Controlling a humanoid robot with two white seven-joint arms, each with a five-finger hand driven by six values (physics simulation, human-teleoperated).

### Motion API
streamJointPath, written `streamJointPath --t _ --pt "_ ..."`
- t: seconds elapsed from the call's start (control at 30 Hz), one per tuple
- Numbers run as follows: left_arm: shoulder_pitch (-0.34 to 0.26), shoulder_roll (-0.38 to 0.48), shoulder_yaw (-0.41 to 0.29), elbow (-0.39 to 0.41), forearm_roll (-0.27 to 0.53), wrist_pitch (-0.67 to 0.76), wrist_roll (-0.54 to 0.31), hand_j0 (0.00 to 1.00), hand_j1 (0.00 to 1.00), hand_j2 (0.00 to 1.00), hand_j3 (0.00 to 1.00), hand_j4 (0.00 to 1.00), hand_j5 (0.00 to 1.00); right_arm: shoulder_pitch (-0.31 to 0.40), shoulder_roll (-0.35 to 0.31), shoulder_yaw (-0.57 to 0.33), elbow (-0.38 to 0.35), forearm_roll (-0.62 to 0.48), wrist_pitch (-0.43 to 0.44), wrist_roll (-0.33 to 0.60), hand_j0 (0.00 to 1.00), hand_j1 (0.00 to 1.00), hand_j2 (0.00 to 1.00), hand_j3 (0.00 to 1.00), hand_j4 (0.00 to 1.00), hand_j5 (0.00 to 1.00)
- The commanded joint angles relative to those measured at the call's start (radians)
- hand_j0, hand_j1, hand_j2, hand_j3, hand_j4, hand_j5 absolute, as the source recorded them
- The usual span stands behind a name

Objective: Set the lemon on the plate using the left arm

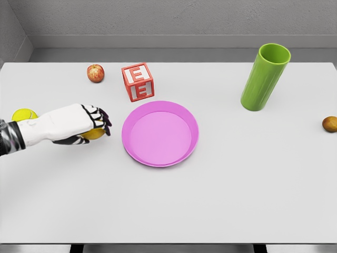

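Note:
My left hand (97,126) reaches in from the left edge, just left of the pink plate (160,133). Its fingers are curled over a yellow lemon (93,134), of which only the lower part shows under the hand. The lemon sits at table level, a short gap away from the plate's left rim. The plate lies near the middle of the white table (210,200) and holds nothing. My right arm is out of view.
A yellow-green ball (23,114) lies behind my left forearm at the far left. At the back stand a red apple (95,73) and a red letter block (138,81). A tall green cup (265,77) stands at the back right, a brown fruit (329,124) at the right edge.

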Motion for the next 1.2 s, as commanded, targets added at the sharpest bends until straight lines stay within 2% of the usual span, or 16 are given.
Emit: streamJointPath --t 0.0,0.3,0.57,0.83,1.03,1.07,1.1,1.13,1.17 --pt "0.0 -0.02 -0.004 -0.012 0.005 0.002 0.0 0.58 0.58 0.58 0.58 0.58 0.58 0.0 0.0 0.0 0.0 0.0 0.001 0.0 1.0 1.0 1.0 1.0 1.0 1.0" --pt "-0.044 -0.092 -0.014 -0.03 0.005 0.002 -0.001 0.58 0.58 0.58 0.58 0.58 0.58 0.0 0.0 0.0 0.0 0.0 -0.001 0.0 1.0 1.0 1.0 1.0 1.0 1.0" --pt "-0.054 -0.154 -0.018 -0.046 0.002 0.002 -0.025 0.57 0.57 0.57 0.57 0.57 0.57 0.0 0.0 0.0 0.0 0.0 0.001 0.0 1.0 1.0 1.0 1.0 1.0 1.0" --pt "-0.074 -0.211 -0.061 -0.055 0.001 0.002 -0.038 0.58 0.58 0.58 0.58 0.58 0.58 0.0 0.0 0.0 0.0 0.0 -0.001 0.0 1.0 1.0 1.0 1.0 1.0 1.0" --pt "-0.08 -0.249 -0.069 -0.056 0.001 0.002 -0.064 0.58 0.58 0.58 0.58 0.58 0.58 0.0 0.0 0.0 0.0 0.0 0.001 0.0 1.0 1.0 1.0 1.0 1.0 1.0" --pt "-0.08 -0.25 -0.069 -0.055 0.001 0.002 -0.064 0.6 0.6 0.6 0.6 0.6 0.6 0.0 0.0 0.0 0.0 0.0 0.0 0.0 1.0 1.0 1.0 1.0 1.0 1.0" --pt "-0.083 -0.253 -0.067 -0.055 0.001 0.002 -0.064 0.77 0.77 0.77 0.77 0.77 0.77 0.0 0.0 0.0 0.0 0.0 -0.001 0.0 1.0 1.0 1.0 1.0 1.0 1.0" --pt "-0.086 -0.266 -0.067 -0.053 0.007 0.002 -0.063 1.0 1.0 1.0 1.0 1.0 1.0 0.0 0.0 0.0 0.0 0.0 0.001 0.0 1.0 1.0 1.0 1.0 1.0 1.0" --pt "-0.086 -0.269 -0.067 -0.053 0.007 0.002 -0.063 1.0 1.0 1.0 1.0 1.0 1.0 0.0 0.0 0.0 0.0 0.0 -0.001 0.0 1.0 1.0 1.0 1.0 1.0 1.0"
